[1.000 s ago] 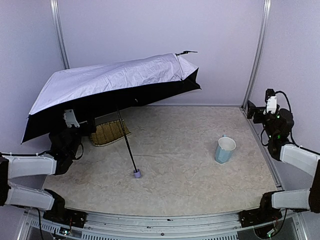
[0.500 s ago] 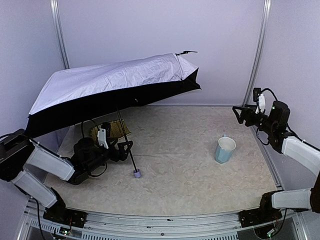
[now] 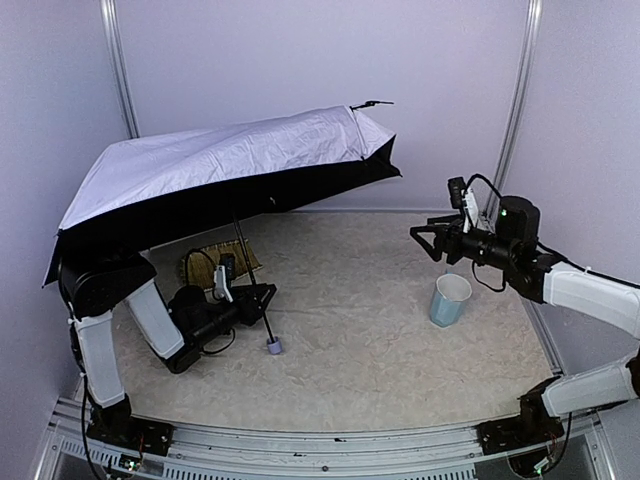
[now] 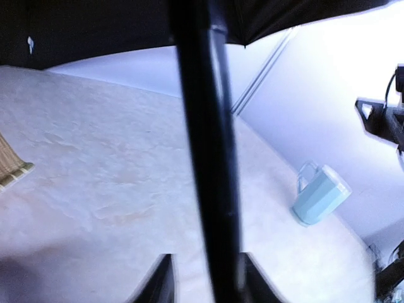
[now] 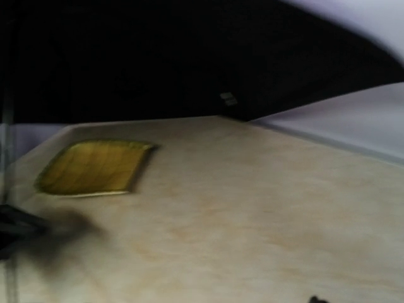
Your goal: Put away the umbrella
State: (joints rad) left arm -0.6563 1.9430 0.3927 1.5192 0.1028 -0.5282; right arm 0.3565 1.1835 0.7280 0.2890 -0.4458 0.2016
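Note:
The open umbrella (image 3: 230, 160) leans over the table's left half, pale lavender on top and black underneath. Its thin black shaft (image 3: 252, 290) slants down to a small lavender knob (image 3: 273, 346) resting on the table. My left gripper (image 3: 262, 297) has its two fingers on either side of the shaft just above the knob. In the left wrist view the shaft (image 4: 205, 126) lies against the right finger (image 4: 252, 278), with a gap on the other side. My right gripper (image 3: 425, 240) hangs open and empty above the table's right half, pointing at the umbrella, whose black lining (image 5: 158, 57) fills the upper part of its wrist view.
A light blue cup (image 3: 450, 299) stands on the right, just below the right gripper. A woven straw tray (image 3: 215, 265) lies under the canopy at the back left. Pale walls and metal posts enclose the table.
The left arm has swung from the left edge in to the shaft and its jaws have narrowed round it. The right arm has reached from the far right toward the middle, past the cup.

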